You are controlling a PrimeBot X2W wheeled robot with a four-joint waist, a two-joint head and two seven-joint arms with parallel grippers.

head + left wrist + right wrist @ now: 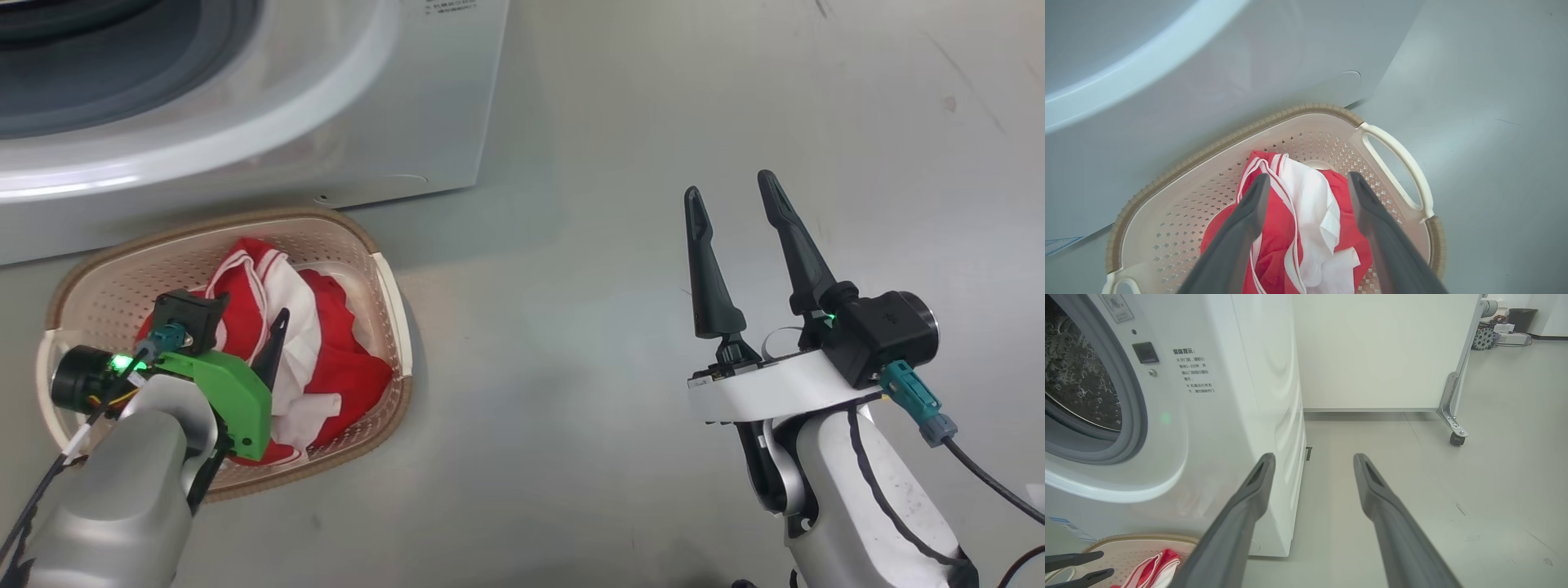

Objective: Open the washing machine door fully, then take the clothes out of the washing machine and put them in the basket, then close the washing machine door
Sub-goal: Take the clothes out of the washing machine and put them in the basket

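The clothes (1310, 204), red jersey fabric with white trim, lie bunched in the cream perforated basket (1306, 108). My left gripper (1308, 176) hangs just above them, open, its fingers spread to either side of the fabric and gripping nothing. The head view has the basket (392, 286) and clothes (326, 359) on the floor right in front of the white washing machine (326, 98). My right gripper (729, 184) is open and empty over bare floor to the right. In the right wrist view the steel drum (1077, 384) is exposed. The washing machine door is out of view.
Grey floor (571, 367) stretches to the right of the basket and the machine. Behind the machine stands a white panel (1384, 355) on a castor (1457, 439). Some equipment (1494, 330) sits at the far back right.
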